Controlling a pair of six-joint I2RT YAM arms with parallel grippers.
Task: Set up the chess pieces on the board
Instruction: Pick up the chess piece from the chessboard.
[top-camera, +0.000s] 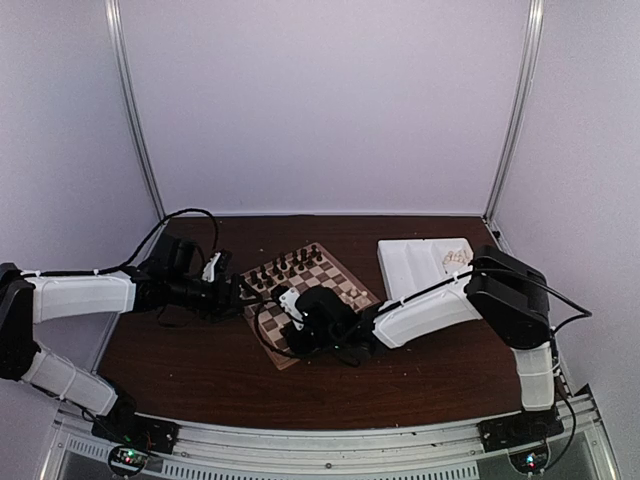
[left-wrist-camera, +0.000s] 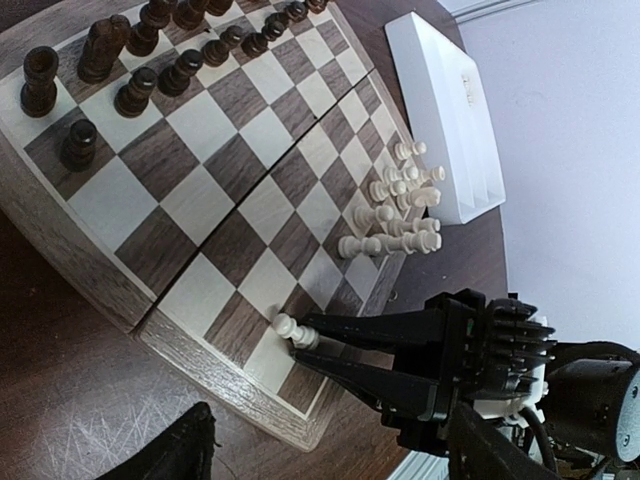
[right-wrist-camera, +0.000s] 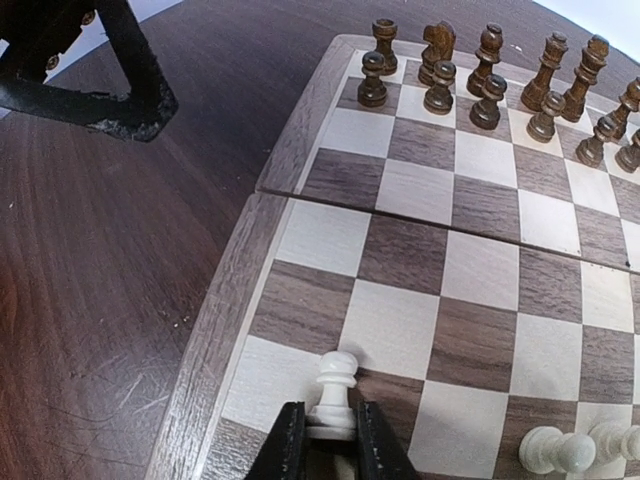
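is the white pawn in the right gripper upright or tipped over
Tipped over. In the right wrist view the white pawn is tipped with its head away from the fingers, base pinched by the right gripper.

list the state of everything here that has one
right gripper, shut on pawn
left gripper, open, empty
pawn, tipped over, pinched at its base
white pieces, bunched at board edge, all standing
dark pieces, upright in rows
board, open flat

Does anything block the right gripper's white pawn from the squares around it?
Nothing visible. The right gripper holds the white pawn near the board's rim; neighbouring squares are bare, other white pieces lie farther along.
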